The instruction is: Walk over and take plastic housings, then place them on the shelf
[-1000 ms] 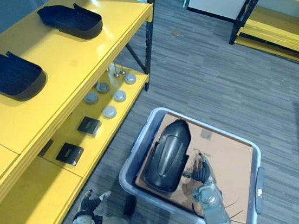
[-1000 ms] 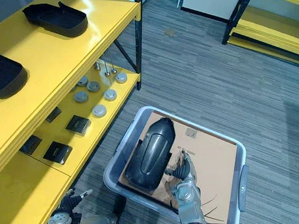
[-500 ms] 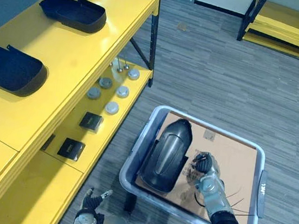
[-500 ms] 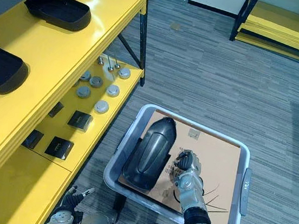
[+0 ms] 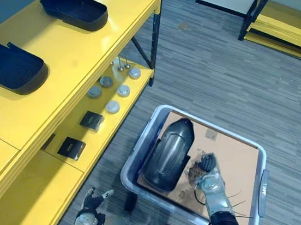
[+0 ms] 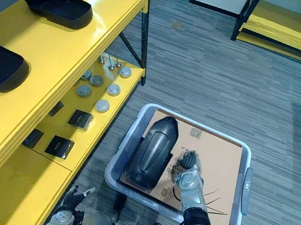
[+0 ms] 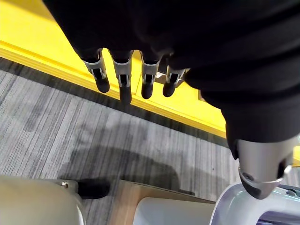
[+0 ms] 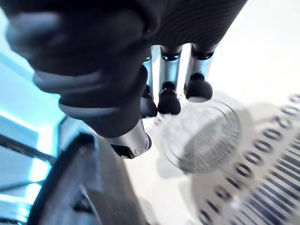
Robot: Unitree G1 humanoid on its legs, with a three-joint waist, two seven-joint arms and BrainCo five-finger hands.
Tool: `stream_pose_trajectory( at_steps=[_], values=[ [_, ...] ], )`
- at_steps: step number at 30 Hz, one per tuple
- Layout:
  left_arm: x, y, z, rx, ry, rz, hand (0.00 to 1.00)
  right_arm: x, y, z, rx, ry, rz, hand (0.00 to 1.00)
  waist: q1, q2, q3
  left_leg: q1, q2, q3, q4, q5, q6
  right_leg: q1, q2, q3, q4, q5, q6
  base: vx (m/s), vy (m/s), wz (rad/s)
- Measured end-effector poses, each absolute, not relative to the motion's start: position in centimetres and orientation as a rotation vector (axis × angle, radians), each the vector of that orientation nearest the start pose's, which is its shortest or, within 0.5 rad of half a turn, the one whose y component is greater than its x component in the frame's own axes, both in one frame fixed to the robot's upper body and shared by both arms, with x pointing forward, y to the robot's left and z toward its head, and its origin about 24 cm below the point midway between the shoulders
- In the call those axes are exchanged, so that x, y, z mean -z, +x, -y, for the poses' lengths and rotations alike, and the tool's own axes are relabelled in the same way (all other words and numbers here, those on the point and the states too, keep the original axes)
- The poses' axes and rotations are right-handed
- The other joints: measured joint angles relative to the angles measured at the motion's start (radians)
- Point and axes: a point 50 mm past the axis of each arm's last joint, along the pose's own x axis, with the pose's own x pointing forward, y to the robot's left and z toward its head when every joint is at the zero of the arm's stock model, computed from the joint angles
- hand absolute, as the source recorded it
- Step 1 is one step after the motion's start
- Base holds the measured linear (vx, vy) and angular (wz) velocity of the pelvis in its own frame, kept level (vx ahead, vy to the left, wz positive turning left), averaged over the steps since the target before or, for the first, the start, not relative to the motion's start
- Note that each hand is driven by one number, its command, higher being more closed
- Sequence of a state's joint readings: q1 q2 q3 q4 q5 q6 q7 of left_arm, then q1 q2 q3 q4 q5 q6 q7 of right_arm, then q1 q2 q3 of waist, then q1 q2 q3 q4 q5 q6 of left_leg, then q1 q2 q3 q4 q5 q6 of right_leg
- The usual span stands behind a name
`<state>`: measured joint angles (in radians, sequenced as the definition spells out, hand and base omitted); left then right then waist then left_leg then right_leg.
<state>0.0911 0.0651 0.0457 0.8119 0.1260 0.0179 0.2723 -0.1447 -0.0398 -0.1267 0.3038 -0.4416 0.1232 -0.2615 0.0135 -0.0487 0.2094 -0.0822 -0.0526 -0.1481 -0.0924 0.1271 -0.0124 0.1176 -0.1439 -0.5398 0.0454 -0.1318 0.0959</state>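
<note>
Black housings point(image 5: 73, 10) point(image 5: 10, 67) point(image 5: 170, 153): two on shelf point(image 5: 75, 54), one in bin point(image 5: 133, 155).

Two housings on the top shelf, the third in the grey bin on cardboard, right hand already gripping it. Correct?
Not gripping. The right hand is over the cardboard beside the third housing, fingers holding nothing; the right wrist view shows it. The rest holds: two housings on the top shelf, the third in the grey bin.
</note>
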Motion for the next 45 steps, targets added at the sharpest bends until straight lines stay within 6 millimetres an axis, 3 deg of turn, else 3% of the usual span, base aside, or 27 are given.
stream_pose_trajectory(
  at_steps=[7, 22, 35, 45],
  values=[
    [13.4, 13.7, -19.7, -0.284, 0.275, -0.895, 0.00, -0.6, 25.8, 19.2, 0.336, -0.468, -0.209, 0.00, -0.001, -0.001, -0.001, 0.009, 0.001, 0.013, 0.000, -0.001, -0.001, 0.000, -0.002, 0.017, 0.003, 0.000, 0.000, -0.01, 0.002, -0.06],
    [13.6, 13.4, -19.6, -0.276, 0.277, -0.907, 0.00, 0.3, 25.3, 16.9, 0.225, -0.463, -0.227, 0.00, 0.001, -0.019, -0.026, 0.011, 0.002, 0.013, 0.000, -0.001, -0.001, 0.002, -0.001, 0.018, 0.003, 0.000, 0.000, 0.00, 0.000, 0.00],
    [13.7, 13.1, -19.7, -0.275, 0.285, -0.925, 0.00, 5.2, 24.1, 14.7, 0.107, -0.524, -0.461, 0.00, 0.004, -0.021, -0.045, -0.009, -0.001, -0.007, 0.000, 0.001, -0.003, -0.002, 0.004, -0.007, -0.006, 0.000, 0.000, 0.00, -0.002, 0.04],
    [13.7, 13.2, -20.0, -0.288, 0.296, -0.923, 0.00, 5.4, 25.6, 14.5, 0.135, -0.628, -0.488, 0.00, 0.011, -0.021, -0.045, -0.028, 0.001, -0.014, -0.002, 0.004, -0.006, -0.017, 0.010, -0.014, -0.013, 0.001, -0.001, 0.00, -0.005, 0.02]
  ],
)
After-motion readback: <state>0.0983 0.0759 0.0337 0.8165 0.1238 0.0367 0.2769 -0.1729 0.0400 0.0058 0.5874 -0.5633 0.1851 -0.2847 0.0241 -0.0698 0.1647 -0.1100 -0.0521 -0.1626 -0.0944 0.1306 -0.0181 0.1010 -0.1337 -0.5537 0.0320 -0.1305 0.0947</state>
